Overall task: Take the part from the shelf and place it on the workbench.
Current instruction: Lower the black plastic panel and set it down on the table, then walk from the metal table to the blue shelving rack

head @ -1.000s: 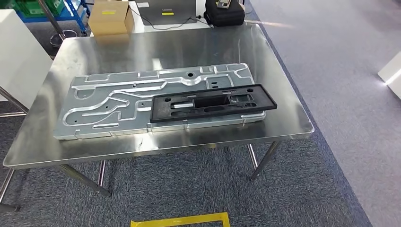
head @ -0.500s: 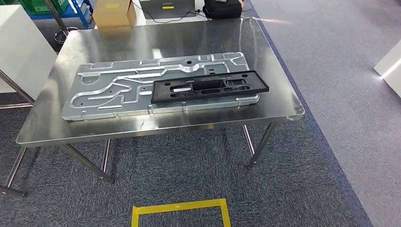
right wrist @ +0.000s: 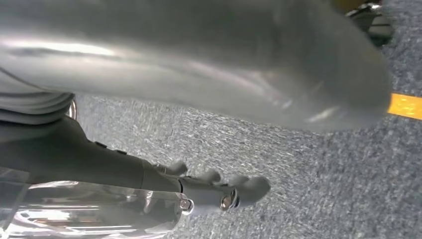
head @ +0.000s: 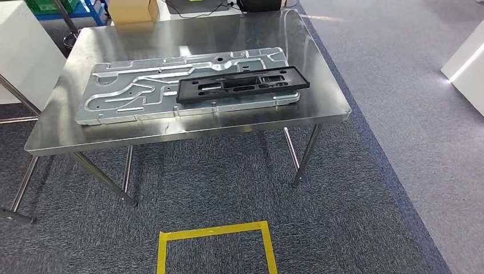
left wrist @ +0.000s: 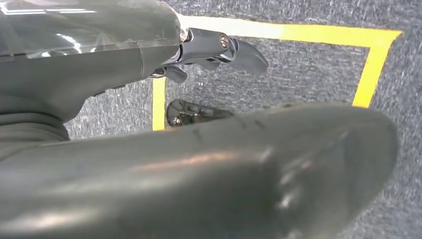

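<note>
Blue-grey carpet floor [head: 354, 217] w/ a yellow tape square outline [head: 214, 248] marked near the camera. Beyond it stands a shiny stainless-steel workbench on thin metal legs [head: 319, 103]. On the bench lies a large flat silver aluminium plate w/ milled grooves [head: 131, 94], running left-right. The long black rectangular plastic frame part w/ cut-out slots [head: 242, 84] rests flat on top of that plate's right half, its right end reaching just past the plate's near right corner. At the bench's far edge: a brown cardboard box [head: 132, 9] to the left, a dark laptop & a black bag further right, both cut off by the frame. White cabinet [head: 23, 54] at far left, another white unit at far right. Left hand [left wrist: 219, 50] hangs over the carpet & tape, fingers straight, released, holding nothing. Right hand [right wrist: 214, 189] also over carpet, fingers loosely extended, nothing in it.
</note>
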Controlling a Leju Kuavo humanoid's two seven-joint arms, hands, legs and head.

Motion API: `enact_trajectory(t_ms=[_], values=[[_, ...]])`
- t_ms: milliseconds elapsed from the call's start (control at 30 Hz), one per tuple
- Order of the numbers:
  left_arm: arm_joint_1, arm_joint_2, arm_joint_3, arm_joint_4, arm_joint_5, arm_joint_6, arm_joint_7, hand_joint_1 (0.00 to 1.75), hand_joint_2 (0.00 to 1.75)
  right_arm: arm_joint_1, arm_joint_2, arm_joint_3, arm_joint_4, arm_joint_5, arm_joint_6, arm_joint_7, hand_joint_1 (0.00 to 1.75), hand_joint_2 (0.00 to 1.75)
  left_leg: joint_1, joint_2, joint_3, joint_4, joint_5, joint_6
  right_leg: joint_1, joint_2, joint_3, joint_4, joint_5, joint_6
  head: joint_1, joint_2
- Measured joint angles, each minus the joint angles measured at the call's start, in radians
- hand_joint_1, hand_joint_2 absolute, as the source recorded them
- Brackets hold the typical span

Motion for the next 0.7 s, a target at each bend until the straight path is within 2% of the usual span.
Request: enact_trajectory(t_ms=[33, 67, 100, 133, 167, 200, 233, 267, 300, 333, 367, 400, 433, 467, 500, 533, 567, 600, 667, 700], values=[[0.003, 0.001, 0.0, 0.0, 0.0, 0.001, -0.002, 0.0, 0.0, 0.001, 0.002, 0.0, 0.002, 0.0, 0.004, 0.005, 0.0, 0.0, 0.003, -0.001, -0.008, 0.012, -0.02, -0.006, 0.0, -0.002, -0.01, 0.0, 0.01, -0.011, 0.0, 0.0], [0.006, 0.002, 0.0, 0.0, 0.0, 0.002, -0.003, 0.0, 0.0, 0.003, 0.003, 0.0, 0.004, 0.0, 0.01, 0.013, 0.0, 0.0, 0.005, -0.002, -0.019, 0.039, -0.056, -0.011, 0.0, -0.005, -0.022, -0.001, 0.021, -0.02, 0.0, 0.0], [0.009, 0.002, 0.0, 0.0, 0.0, 0.003, -0.006, 0.0, 0.0, 0.004, 0.004, 0.0, 0.006, 0.0, 0.017, 0.026, 0.0, 0.0, 0.007, -0.003, -0.033, 0.085, -0.11, -0.014, 0.002, -0.007, -0.035, -0.001, 0.033, -0.028, -0.001, 0.0], [0.01, 0.002, 0.0, 0.0, 0.001, 0.004, -0.008, 0.0, 0.0, 0.005, 0.004, 0.0, 0.006, 0.0, 0.024, 0.04, 0.0, 0.0, 0.007, -0.004, -0.047, 0.144, -0.165, -0.016, 0.005, -0.007, -0.05, 0.0, 0.044, -0.032, -0.001, 0.0], [0.011, 0.003, 0.0, 0.0, 0.002, 0.004, -0.011, 0.0, 0.0, 0.007, 0.005, 0.0, 0.007, 0.001, 0.029, 0.054, 0.0, 0.0, 0.007, -0.004, -0.057, 0.205, -0.201, -0.016, 0.008, -0.008, -0.066, 0.001, 0.056, -0.034, -0.002, 0.0], [0.011, 0.003, 0.0, 0.0, 0.002, 0.004, -0.013, 0.0, 0.0, 0.008, 0.006, 0.0, 0.007, 0.003, 0.033, 0.068, 0.0, 0.0, 0.007, -0.004, -0.058, 0.253, -0.214, -0.015, 0.011, -0.008, -0.082, 0.003, 0.068, -0.035, -0.002, 0.0], [0.01, 0.004, 0.0, 0.0, 0.003, 0.005, -0.014, 0.0, 0.0, 0.009, 0.008, 0.0, 0.008, 0.006, 0.036, 0.082, 0.0, 0.0, 0.007, -0.004, -0.046, 0.276, -0.2, -0.013, 0.014, -0.008, -0.1, 0.005, 0.079, -0.036, -0.002, 0.0], [0.01, 0.005, 0.0, 0.0, 0.006, 0.005, -0.016, 0.0, 0.0, 0.01, 0.009, 0.0, 0.009, 0.009, 0.04, 0.096, 0.0, 0.0, 0.006, -0.004, -0.02, 0.267, -0.169, -0.01, 0.016, -0.008, -0.116, 0.009, 0.089, -0.036, -0.002, 0.0], [0.009, 0.006, 0.0, 0.0, 0.009, 0.006, -0.018, 0.0, 0.0, 0.011, 0.01, 0.0, 0.011, 0.013, 0.044, 0.109, 0.0, 0.0, 0.004, -0.005, 0.023, 0.224, -0.136, -0.004, 0.018, -0.008, -0.132, 0.014, 0.098, -0.035, -0.002, 0.0], [0.008, 0.007, 0.0, 0.0, 0.012, 0.007, -0.021, 0.0, 0.0, 0.011, 0.012, 0.0, 0.012, 0.017, 0.048, 0.12, 0.0, 0.0, 0.001, -0.005, 0.078, 0.157, -0.119, 0.002, 0.019, -0.007, -0.143, 0.018, 0.106, -0.033, -0.002, 0.0], [0.006, 0.009, 0.0, 0.0, 0.017, 0.007, -0.024, 0.0, 0.0, 0.011, 0.014, 0.0, 0.012, 0.021, 0.051, 0.128, 0.0, 0.0, -0.002, -0.005, 0.136, 0.075, -0.12, 0.009, 0.02, -0.007, -0.152, 0.022, 0.114, -0.029, -0.002, 0.0], [0.003, 0.012, 0.001, 0.0, 0.02, 0.008, -0.028, 0.0, 0.0, 0.011, 0.016, 0.0, 0.013, 0.025, 0.052, 0.131, 0.0, 0.0, -0.006, -0.005, 0.18, 0.004, -0.133, 0.015, 0.02, -0.008, -0.157, 0.024, 0.122, -0.025, -0.002, 0.0], [0.001, 0.013, 0.002, 0.0, 0.022, 0.009, -0.032, 0.0, 0.0, 0.01, 0.017, 0.0, 0.013, 0.029, 0.052, 0.129, 0.0, 0.0, -0.01, -0.005, 0.207, -0.043, -0.147, 0.021, 0.019, -0.01, -0.161, 0.024, 0.132, -0.019, -0.001, 0.0], [-0.001, 0.014, 0.003, 0.0, 0.023, 0.01, -0.035, 0.0, 0.0, 0.01, 0.017, 0.0, 0.013, 0.033, 0.052, 0.123, 0.0, 0.0, -0.012, -0.005, 0.215, -0.068, -0.151, 0.027, 0.017, -0.011, -0.163, 0.022, 0.143, -0.012, -0.001, 0.0], [-0.001, 0.015, 0.004, 0.0, 0.023, 0.011, -0.038, 0.0, 0.0, 0.01, 0.017, 0.0, 0.013, 0.035, 0.05, 0.112, 0.0, 0.0, -0.011, -0.003, 0.21, -0.075, -0.143, 0.033, 0.016, -0.012, -0.166, 0.021, 0.15, -0.006, -0.001, 0.0], [-0.001, 0.015, 0.004, 0.0, 0.023, 0.011, -0.04, 0.0, 0.0, 0.009, 0.017, 0.0, 0.013, 0.037, 0.048, 0.099, 0.0, 0.0, -0.009, -0.001, 0.202, -0.078, -0.13, 0.04, 0.015, -0.01, -0.17, 0.025, 0.143, 0.0, -0.001, 0.0], [-0.001, 0.015, 0.004, 0.0, 0.023, 0.011, -0.043, 0.0, 0.0, 0.007, 0.018, 0.0, 0.013, 0.038, 0.046, 0.085, 0.0, 0.0, -0.007, 0.001, 0.191, -0.082, -0.116, 0.047, 0.015, -0.008, -0.177, 0.042, 0.115, 0.005, -0.001, 0.0], [-0.002, 0.015, 0.005, 0.0, 0.021, 0.011, -0.045, 0.0, 0.0, 0.006, 0.018, 0.0, 0.013, 0.039, 0.043, 0.071, 0.0, 0.0, -0.006, 0.003, 0.177, -0.083, -0.102, 0.053, 0.013, -0.006, -0.187, 0.079, 0.068, 0.009, 0.0, 0.0], [-0.003, 0.015, 0.005, 0.0, 0.019, 0.008, -0.048, 0.0, 0.0, 0.002, 0.019, 0.0, 0.013, 0.039, 0.033, 0.047, 0.0, 0.0, -0.008, 0.004, 0.141, -0.075, -0.079, 0.058, 0.01, -0.004, -0.212, 0.198, -0.033, 0.016, 0.001, 0.0], [-0.003, 0.016, 0.005, 0.0, 0.016, 0.005, -0.048, 0.0, 0.0, 0.0, 0.02, 0.0, 0.013, 0.039, 0.027, 0.037, 0.0, 0.0, -0.009, 0.004, 0.121, -0.069, -0.068, 0.058, 0.008, -0.004, -0.218, 0.257, -0.053, 0.02, 0.001, 0.0]])
